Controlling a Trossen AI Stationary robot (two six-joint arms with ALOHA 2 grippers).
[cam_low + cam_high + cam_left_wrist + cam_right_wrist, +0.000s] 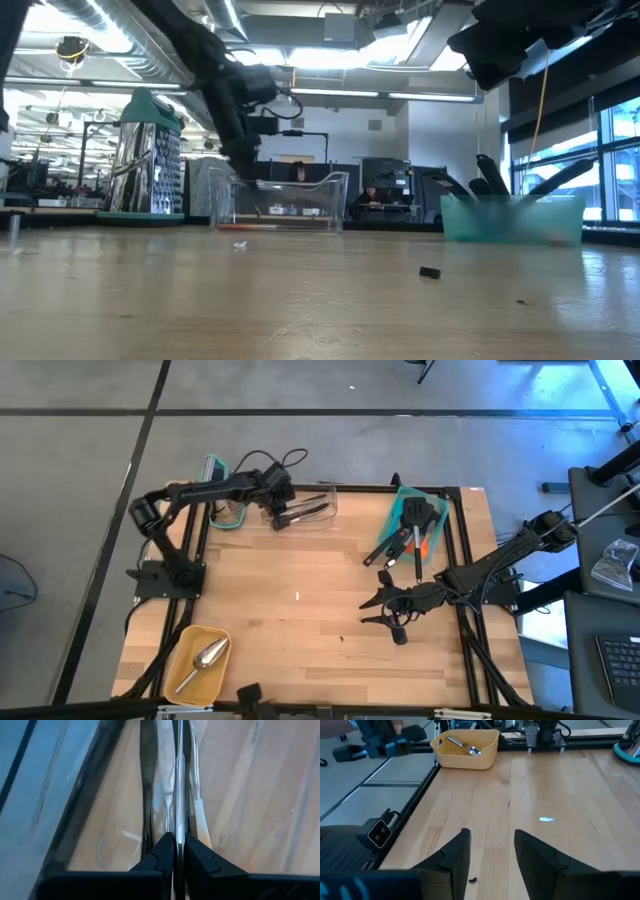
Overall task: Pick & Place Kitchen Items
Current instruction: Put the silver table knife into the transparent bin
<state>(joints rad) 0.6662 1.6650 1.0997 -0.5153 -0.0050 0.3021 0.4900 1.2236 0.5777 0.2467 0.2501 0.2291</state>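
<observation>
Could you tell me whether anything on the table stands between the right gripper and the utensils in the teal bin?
Nothing visible does. The right gripper, open and empty, hovers over bare wood; the teal bin with its black utensils lies farther back on the same side, only bare tabletop between them.

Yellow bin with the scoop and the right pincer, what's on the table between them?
In the high view, only a small black piece lies on the wood between the yellow bin holding the silver scoop and the open, empty right pincer. The right wrist view agrees.
</observation>
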